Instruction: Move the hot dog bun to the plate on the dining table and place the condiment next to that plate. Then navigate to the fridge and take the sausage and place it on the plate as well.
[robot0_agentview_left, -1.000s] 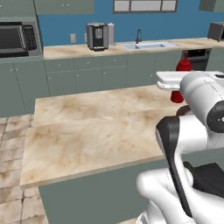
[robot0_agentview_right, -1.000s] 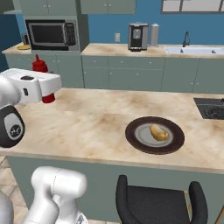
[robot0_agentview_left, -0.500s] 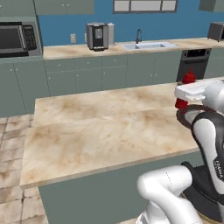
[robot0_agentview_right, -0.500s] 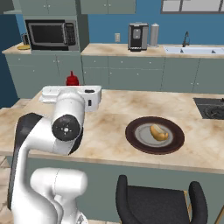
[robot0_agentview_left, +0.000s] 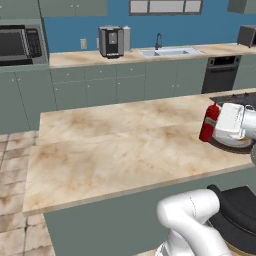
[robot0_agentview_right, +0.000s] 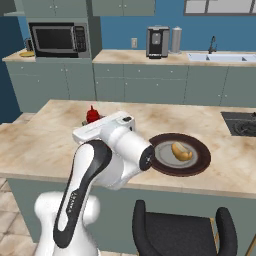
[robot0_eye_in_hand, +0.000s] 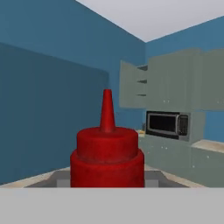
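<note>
The slim red squeeze bottle (robot0_agentview_left: 208, 122) sits upright, pinched in our gripper (robot0_agentview_left: 216, 125) beside the round dark brown plate (robot0_agentview_right: 196, 165); we risk tipping it on release.

Red condiment bottle upright at the hand, bun lying on the plate.
The condiment (robot0_agentview_left: 209, 122) stands upright just ahead of the hand, its pointed cap up, above the dining table (robot0_agentview_left: 115, 145). The hot dog bun (robot0_agentview_right: 181, 151), yellow-tan and oblong, lies in the grey centre of the dark plate (robot0_agentview_right: 192, 164), just beyond the hand.
</note>
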